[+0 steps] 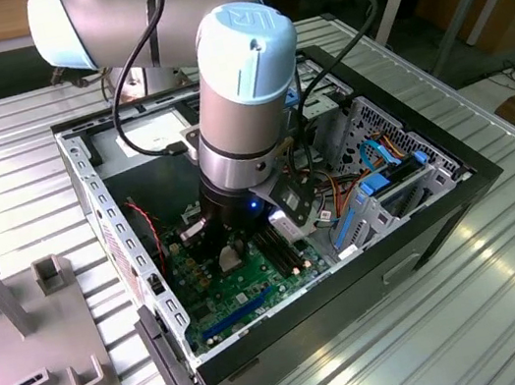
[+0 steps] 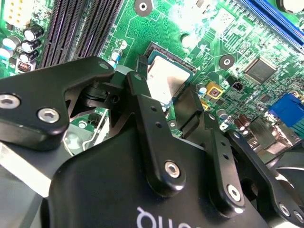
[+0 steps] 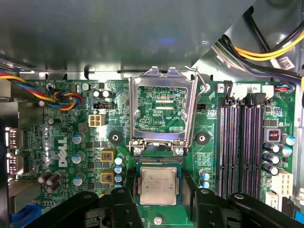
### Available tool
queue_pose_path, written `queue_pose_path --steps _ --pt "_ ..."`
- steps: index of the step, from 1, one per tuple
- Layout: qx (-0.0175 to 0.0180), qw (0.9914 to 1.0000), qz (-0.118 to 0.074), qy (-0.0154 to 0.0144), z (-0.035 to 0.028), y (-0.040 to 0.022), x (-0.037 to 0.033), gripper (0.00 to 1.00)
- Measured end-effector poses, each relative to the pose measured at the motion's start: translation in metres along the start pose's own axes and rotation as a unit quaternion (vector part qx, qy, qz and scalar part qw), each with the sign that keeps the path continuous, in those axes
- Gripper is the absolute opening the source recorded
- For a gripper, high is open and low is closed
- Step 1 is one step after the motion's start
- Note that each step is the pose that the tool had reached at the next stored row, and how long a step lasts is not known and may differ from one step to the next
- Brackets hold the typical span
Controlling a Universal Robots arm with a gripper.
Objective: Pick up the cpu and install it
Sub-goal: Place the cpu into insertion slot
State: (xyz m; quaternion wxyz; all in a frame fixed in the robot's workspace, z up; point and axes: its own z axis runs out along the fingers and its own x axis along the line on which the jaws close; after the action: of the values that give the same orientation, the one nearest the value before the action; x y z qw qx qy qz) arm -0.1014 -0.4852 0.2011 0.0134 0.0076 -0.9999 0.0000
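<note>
The cpu [image 3: 159, 186] [image 2: 166, 78], a small square chip with a pale metal face, lies flat in the open socket on the green motherboard [image 3: 66, 152]. My gripper [image 3: 159, 191] [image 2: 166, 90] is down over it. One black finger [image 3: 127, 192] presses against one edge of the chip and the other finger [image 3: 191, 192] against the opposite edge. The silver socket frame [image 3: 164, 72] stands flipped open just beyond the chip, its wire lever [image 3: 202, 88] swung out beside it. In the exterior view the arm's wrist [image 1: 239, 171] reaches down into the computer case [image 1: 474, 176].
Black memory slots [image 3: 242, 147] run along one side of the socket. Capacitors [image 3: 118, 166] and coloured cable bundles [image 3: 61, 97] crowd the other side. The case walls [image 1: 91, 212] close in around the arm. A grey fixture [image 1: 23, 333] sits on the metal table at the exterior view's left.
</note>
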Motion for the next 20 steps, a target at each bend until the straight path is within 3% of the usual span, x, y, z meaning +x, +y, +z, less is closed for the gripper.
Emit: queue_pose_path --steps 20 --pt "-0.0017 1.00000 0.001 -0.0001 0.0021 0.0003 0.0000 0.47"
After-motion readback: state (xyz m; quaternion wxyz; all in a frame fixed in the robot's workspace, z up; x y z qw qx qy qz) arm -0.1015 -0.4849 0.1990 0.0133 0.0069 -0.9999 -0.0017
